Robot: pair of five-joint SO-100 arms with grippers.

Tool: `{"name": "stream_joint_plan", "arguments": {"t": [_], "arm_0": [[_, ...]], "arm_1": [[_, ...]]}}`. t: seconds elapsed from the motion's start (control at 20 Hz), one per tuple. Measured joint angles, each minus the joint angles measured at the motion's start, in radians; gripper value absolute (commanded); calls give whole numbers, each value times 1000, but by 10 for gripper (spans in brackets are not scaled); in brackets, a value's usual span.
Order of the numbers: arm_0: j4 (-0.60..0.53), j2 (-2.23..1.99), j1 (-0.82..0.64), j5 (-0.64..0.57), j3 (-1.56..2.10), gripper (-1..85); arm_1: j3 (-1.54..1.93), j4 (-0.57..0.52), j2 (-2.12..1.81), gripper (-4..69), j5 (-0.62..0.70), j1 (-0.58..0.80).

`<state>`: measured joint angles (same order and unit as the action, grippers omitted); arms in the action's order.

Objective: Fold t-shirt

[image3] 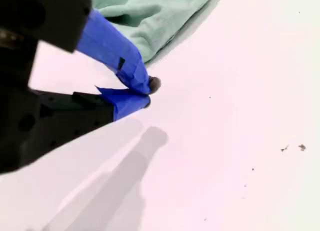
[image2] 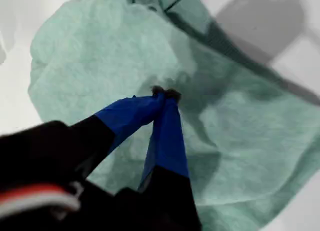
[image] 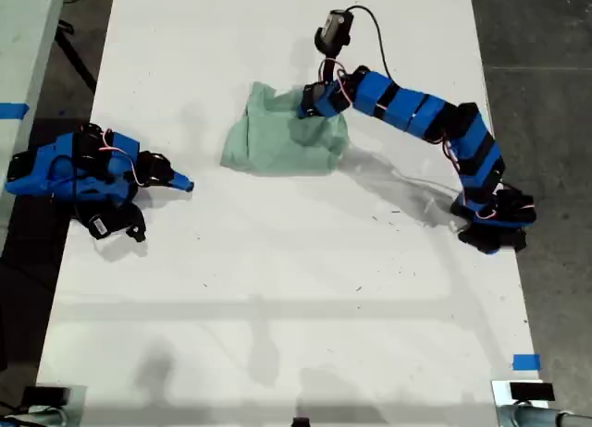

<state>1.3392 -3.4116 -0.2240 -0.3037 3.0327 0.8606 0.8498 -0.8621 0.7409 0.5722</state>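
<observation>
A long white table [image: 277, 288] is seen from above in the exterior view, with dark floor along both of its long sides. The t-shirt [image: 282, 140], pale mint green and plain, lies bunched and partly folded on the table's far half, roughly midway between the long edges and well short of the far edge; its wrinkled layers are stacked unevenly.

An arm in blue and black, based near the table edge at the exterior view's right, is stretched across to the t-shirt. It is identified as the first arm, since cloth is seen at the jaws in both its wrist view and the exterior view. My first gripper [image: 310, 103] is set on the cloth near the t-shirt's far part; in the first wrist view my first gripper [image2: 165, 94] is shown with its blue jaws brought together at the tips, pressed into the green fabric, which is puckered around them. Whether a fold is actually pinched between the tips cannot be told.

The other arm is folded up near the table edge at the exterior view's left, well apart from the t-shirt. My second gripper [image: 181, 183] is pointed toward the table's middle; its jaws [image3: 148, 93] are drawn nearly together over bare table, with nothing between them.
</observation>
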Motion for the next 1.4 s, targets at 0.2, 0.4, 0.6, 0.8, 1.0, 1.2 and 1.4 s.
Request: {"name": "stream_joint_plan", "arguments": {"t": [0.2,0.4,0.6,0.8,1.0,1.2,1.4], "arm_0": [[0,-2,55,0,0,9],[12,-2,49,0,0,10],[12,-2,35,0,0,10],[12,-3,57,0,0,10],[12,-3,55,0,0,10],[12,-3,55,0,0,10],[12,-5,55,0,0,10]], "arm_1": [[-8,-147,2,-9,49,127],[-8,-176,9,-9,49,221],[74,101,-210,-10,64,244],[531,318,-716,-10,6,239],[1212,359,-1427,-10,-218,179],[1815,383,-2036,-10,-549,-21],[2186,402,-2514,1,-810,-190]]}}
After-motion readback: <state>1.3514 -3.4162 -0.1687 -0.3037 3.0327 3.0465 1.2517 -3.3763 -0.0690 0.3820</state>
